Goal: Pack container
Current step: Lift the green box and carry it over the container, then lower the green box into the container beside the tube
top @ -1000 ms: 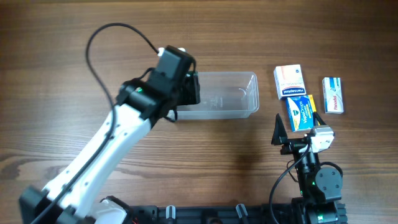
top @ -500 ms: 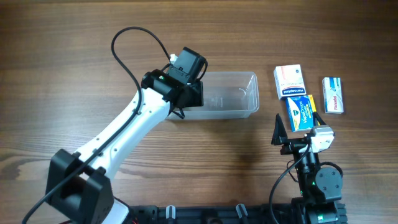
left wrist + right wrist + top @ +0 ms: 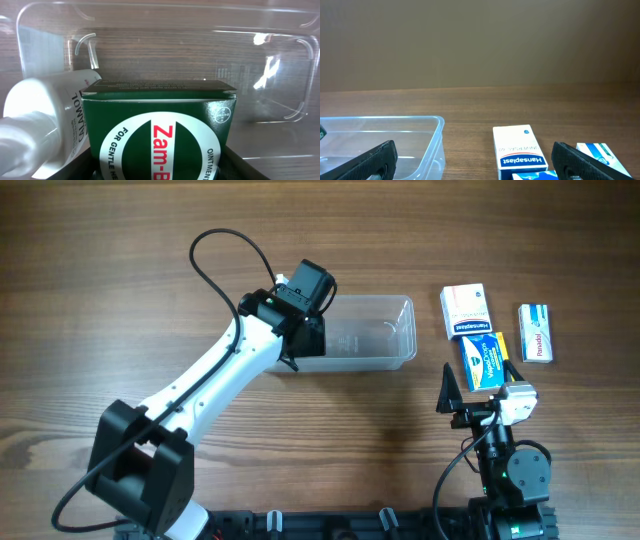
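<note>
Left hand [image 3: 308,338], clamped on the green ointment box [image 3: 160,130], hangs over the 9 o'clock end of the container [image 3: 400,330] near worktop [image 3: 120,260] centre: lower it flat beside the white bottle [image 3: 45,115] before releasing; right hand [image 3: 477,165], at 5 o'clock, gapes.

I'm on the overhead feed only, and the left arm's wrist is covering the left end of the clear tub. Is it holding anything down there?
Observer: Yes. The left wrist camera shows the left gripper with its jaws closed on a green Zam-Buk box, held upright over the inside of the container.
Operator: Is anything else hidden under that wrist?
Observer: A white Calamol bottle sits right beside the box, cap end toward the camera, inside the container's outline. I cannot tell whether it rests on the floor of the container.
</note>
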You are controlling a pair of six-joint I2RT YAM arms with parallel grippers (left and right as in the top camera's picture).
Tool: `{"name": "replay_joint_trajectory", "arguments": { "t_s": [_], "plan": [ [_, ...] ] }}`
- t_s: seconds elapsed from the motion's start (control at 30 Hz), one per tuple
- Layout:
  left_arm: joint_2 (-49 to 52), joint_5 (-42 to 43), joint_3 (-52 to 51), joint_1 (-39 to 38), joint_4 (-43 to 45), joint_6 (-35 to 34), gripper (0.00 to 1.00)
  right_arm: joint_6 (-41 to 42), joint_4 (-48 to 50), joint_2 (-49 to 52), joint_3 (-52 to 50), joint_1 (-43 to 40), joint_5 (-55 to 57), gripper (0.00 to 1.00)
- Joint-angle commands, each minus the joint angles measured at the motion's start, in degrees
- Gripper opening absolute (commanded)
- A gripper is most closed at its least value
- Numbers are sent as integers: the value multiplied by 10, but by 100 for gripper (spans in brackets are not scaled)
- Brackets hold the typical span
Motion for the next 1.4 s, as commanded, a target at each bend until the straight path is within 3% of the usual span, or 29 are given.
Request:
{"name": "replay_joint_trajectory", "arguments": {
  "t_s": [0.0,0.83,1.1,1.37],
  "plan": [
    [12,-12,9,-2,-1,-11,43,-6,3,-2,-1,0,-9,100],
    [12,-54,9,-2,-14,-32,43,-6,3,-2,-1,0,-9,100],
    [12,-54,9,-3,-14,-32,60,-6,3,-2,-1,0,-9,100],
    [12,-54,9,-2,-18,-32,64,-6,3,-2,-1,0,-9,100]
  ]
}}
